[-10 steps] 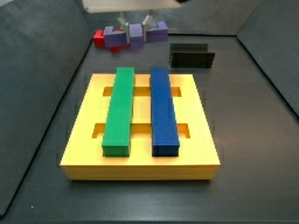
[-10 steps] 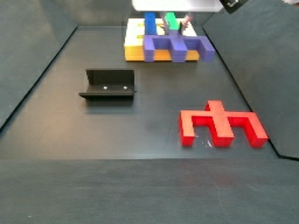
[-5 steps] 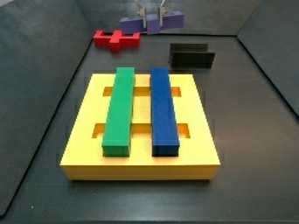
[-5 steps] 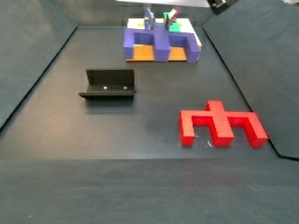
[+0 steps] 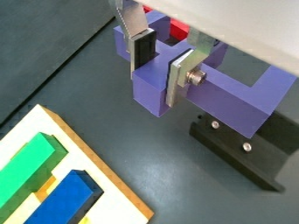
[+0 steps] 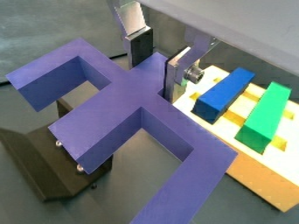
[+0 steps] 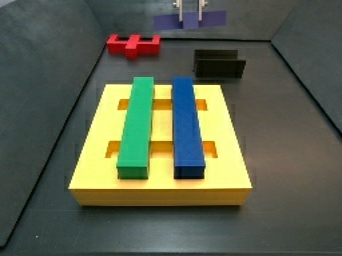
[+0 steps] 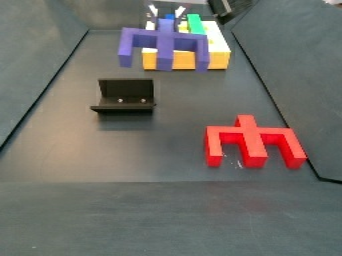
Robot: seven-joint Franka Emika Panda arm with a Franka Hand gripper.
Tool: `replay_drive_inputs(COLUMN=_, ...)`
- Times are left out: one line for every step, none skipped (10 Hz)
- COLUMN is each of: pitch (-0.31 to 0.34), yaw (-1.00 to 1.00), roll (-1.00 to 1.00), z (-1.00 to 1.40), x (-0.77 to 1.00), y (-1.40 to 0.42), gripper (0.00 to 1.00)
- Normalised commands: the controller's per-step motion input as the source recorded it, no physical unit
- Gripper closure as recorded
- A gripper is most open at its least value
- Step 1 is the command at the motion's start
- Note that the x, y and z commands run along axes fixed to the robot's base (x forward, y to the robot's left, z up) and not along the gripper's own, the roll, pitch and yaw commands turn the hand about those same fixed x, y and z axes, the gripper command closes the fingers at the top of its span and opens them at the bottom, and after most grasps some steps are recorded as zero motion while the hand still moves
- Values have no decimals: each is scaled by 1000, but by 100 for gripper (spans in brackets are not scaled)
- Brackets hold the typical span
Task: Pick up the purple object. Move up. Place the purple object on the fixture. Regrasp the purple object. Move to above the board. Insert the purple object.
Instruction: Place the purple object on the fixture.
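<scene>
My gripper [image 5: 160, 66] is shut on the middle prong of the purple object [image 5: 216, 101], a comb-shaped piece, and holds it in the air. In both side views the purple object [image 7: 189, 20] [image 8: 163, 42] hangs high at the far end of the floor, with the gripper [image 8: 167, 15] above it. The fixture [image 7: 221, 65] [image 8: 124, 97] stands on the floor, and a wrist view shows it [image 5: 246, 153] below the held piece. The yellow board [image 7: 94, 170] carries a green bar [image 7: 135, 122] and a blue bar [image 7: 187, 125].
A red comb-shaped block [image 7: 132, 43] [image 8: 251, 143] lies on the dark floor, apart from the fixture and the board. Dark walls [image 7: 54, 60] ring the floor. In a wrist view the board [image 6: 251, 166] lies off to one side of the gripper.
The gripper has risen with the purple object, lifting it away from the red block and carrying it sideways toward the fixture's side. The red block now shows in full.
</scene>
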Motion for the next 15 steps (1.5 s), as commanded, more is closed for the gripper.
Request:
replay_drive_inputs(pitch=180, yaw=-340, roll=-491, z=0, x=814, y=114, gripper=100)
replay_drive_inputs(pitch=177, yaw=-337, roll=-497, z=0, x=823, y=114, gripper=100)
replay_drive_inputs(pitch=100, yaw=-357, roll=-514, z=0, x=849, y=111, gripper=100)
replay_drive_inputs(pitch=69, yaw=-371, roll=-483, z=0, x=854, y=129, gripper=100)
replay_drive_inputs(pitch=97, yaw=-323, roll=-449, z=0, x=889, y=126, gripper=100)
replay_drive_inputs(pitch=126, yaw=-237, roll=-434, z=-20, x=949, y=86, gripper=100)
replay_drive_inputs(pitch=226, yaw=-166, roll=-289, z=-180, x=966, y=103, gripper=100)
replay_drive_inputs(pitch=326, yaw=-40, roll=-209, z=-309, x=980, y=134, gripper=100)
replay_drive_inputs(pitch=377, yaw=0, roll=-217, z=-351, x=977, y=157, gripper=100)
replay_drive_inputs(pitch=386, yaw=60, roll=-183, z=-371, x=923, y=117, gripper=100)
replay_drive_inputs(pitch=357, yaw=69, roll=-197, z=-397, x=926, y=109, gripper=100)
replay_drive_inputs(pitch=334, yaw=6, roll=-229, z=-346, x=989, y=111, gripper=100)
replay_drive_inputs(pitch=237, yaw=40, roll=-289, z=-354, x=957, y=91, gripper=100)
replay_drive_inputs(pitch=183, yaw=63, roll=-309, z=-286, x=946, y=80, gripper=100)
replay_drive_inputs(pitch=140, yaw=100, roll=-263, z=-206, x=934, y=74, gripper=100)
